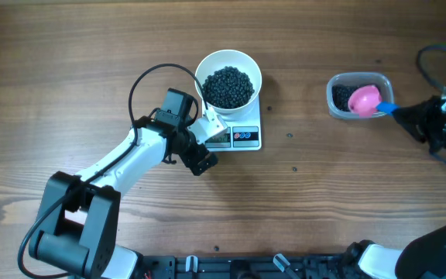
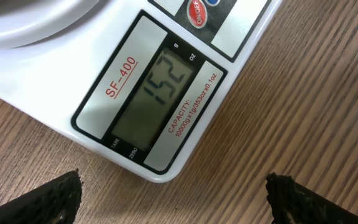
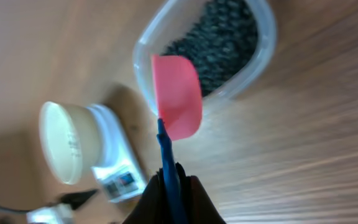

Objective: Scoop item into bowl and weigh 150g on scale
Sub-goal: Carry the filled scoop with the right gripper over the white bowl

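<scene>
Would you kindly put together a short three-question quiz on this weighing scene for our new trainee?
1. True or false: the bowl sits on the scale.
2. The right tool grips the handle of: A) a fork B) a pink scoop C) a brush?
3. Fill in: the scale's display reads ___.
Key: 1 true; 2 B; 3 152.

The scale [image 2: 55, 93] carries "SF-400" in red letters beside its display [image 2: 154, 93]. The display shows 152, the last digit a little faint, with small "g" and "oz" marks at its upper end and "TARE" and "ZERO" in tiny white letters at its lower end. On the other side runs red print: "CAPACITY: 10000gx1g/353ozx0.1oz". The red round button [image 2: 196, 12] reads "ON/OFF"
</scene>
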### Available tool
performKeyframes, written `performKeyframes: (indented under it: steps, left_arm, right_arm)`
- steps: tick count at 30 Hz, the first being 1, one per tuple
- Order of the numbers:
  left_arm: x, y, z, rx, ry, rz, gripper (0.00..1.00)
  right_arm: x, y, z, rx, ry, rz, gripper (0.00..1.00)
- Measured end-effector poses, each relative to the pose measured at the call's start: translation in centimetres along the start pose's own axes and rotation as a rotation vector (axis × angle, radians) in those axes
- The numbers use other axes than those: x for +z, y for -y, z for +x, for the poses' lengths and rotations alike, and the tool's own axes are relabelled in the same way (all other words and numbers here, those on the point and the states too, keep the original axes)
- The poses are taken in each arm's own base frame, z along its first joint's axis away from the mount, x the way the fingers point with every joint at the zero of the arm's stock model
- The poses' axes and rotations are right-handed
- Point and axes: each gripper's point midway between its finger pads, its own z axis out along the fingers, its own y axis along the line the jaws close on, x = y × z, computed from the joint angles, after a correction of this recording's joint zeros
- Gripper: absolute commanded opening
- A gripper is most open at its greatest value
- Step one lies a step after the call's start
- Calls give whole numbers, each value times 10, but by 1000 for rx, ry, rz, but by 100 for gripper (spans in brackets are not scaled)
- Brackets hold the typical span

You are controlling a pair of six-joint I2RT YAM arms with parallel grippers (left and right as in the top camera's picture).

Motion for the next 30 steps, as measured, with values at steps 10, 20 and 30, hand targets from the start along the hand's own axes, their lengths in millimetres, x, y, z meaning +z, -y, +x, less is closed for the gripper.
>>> performKeyframes:
  steps: [10, 20, 30]
  left_arm:
    - [0, 0, 0, 0, 0, 0, 100]
    - [0, 0, 0, 0, 0, 0, 100]
    - [0, 0, 0, 0, 0, 1, 100]
  right_arm:
    - [21, -12, -17, -497, 37, 213, 4]
    - [8, -82, -36, -1338, 14, 456, 4]
    - [18, -199, -29, -1412, 310, -52, 4]
